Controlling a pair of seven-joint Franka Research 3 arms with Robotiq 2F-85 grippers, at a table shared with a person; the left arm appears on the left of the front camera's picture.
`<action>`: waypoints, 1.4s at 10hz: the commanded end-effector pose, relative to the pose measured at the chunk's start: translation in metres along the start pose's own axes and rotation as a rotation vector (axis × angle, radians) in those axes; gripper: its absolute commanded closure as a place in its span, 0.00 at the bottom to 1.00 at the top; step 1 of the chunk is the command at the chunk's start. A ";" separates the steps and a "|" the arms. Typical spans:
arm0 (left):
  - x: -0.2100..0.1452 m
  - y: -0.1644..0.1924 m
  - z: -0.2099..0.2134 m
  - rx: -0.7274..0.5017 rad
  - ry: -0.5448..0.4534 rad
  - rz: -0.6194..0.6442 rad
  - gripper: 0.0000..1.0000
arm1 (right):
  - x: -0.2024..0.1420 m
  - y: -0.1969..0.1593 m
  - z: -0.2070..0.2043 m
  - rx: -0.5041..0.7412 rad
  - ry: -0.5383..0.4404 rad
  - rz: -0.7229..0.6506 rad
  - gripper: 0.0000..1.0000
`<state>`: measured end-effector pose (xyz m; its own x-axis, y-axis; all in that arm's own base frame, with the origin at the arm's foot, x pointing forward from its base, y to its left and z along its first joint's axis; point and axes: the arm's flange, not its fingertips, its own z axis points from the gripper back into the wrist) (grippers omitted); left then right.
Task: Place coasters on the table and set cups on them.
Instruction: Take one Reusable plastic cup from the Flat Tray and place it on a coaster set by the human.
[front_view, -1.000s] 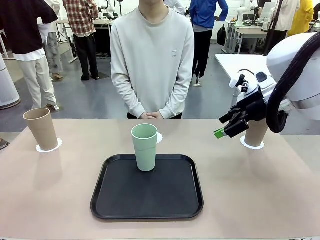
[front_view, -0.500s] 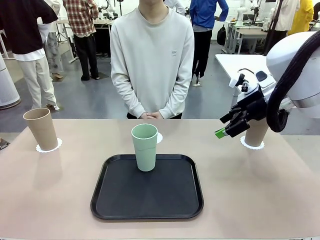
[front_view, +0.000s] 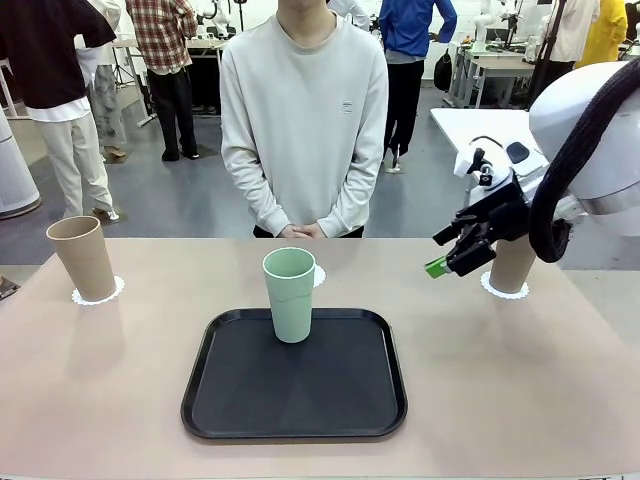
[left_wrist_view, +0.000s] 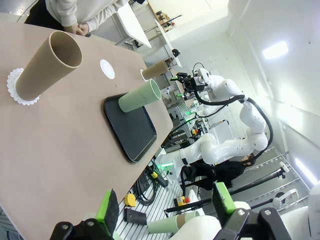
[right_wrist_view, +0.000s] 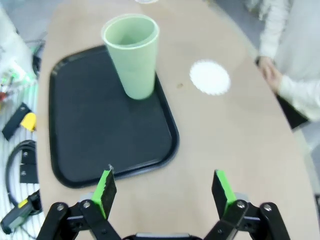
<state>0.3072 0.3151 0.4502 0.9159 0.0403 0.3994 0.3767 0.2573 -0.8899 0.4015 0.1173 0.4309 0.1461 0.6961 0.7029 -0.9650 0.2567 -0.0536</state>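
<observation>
Left tan cup (front_view: 84, 257): I see it standing up on a white coaster (front_view: 98, 293) at the left end of the beige table (front_view: 100, 400).
Left gripper (left_wrist_view: 165, 209): In my left wrist view its two green pads are wide apart and hold nothing. It hangs above the table's edge, well away from the cups.
Black tray (front_view: 295, 390): It lies flat in the middle of the table, near my side.
Green cup (front_view: 290, 294): It stands up on the far part of the tray, not on a coaster.
Middle coaster (right_wrist_view: 210, 77): It lies bare on the table, just past the tray, on the person's side.
Person (front_view: 304, 120): I see them standing at the far side, hands (front_view: 299, 231) together.
Right gripper (front_view: 447, 258): It hangs in the air, fingers apart, holding nothing, just left of the right cup.
Right tan cup (front_view: 511, 264): It stands on a coaster (front_view: 503, 289) at the right end, partly hidden behind my right arm.
</observation>
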 end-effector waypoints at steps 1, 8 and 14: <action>-0.001 -0.002 0.001 -0.008 -0.003 -0.003 0.00 | -0.002 -0.015 -0.060 0.114 -0.114 0.169 0.00; -0.001 -0.002 0.001 -0.008 -0.003 -0.003 0.00 | -0.003 -0.017 -0.152 0.174 -0.248 0.030 0.00; -0.001 -0.002 0.001 -0.008 -0.003 -0.003 0.00 | -0.002 -0.012 -0.148 0.216 -0.223 0.028 0.00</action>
<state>0.3073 0.3151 0.4503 0.9158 0.0400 0.3996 0.3770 0.2574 -0.8897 0.4470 0.2078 0.3256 0.0938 0.5293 0.8433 -0.9949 0.0823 0.0590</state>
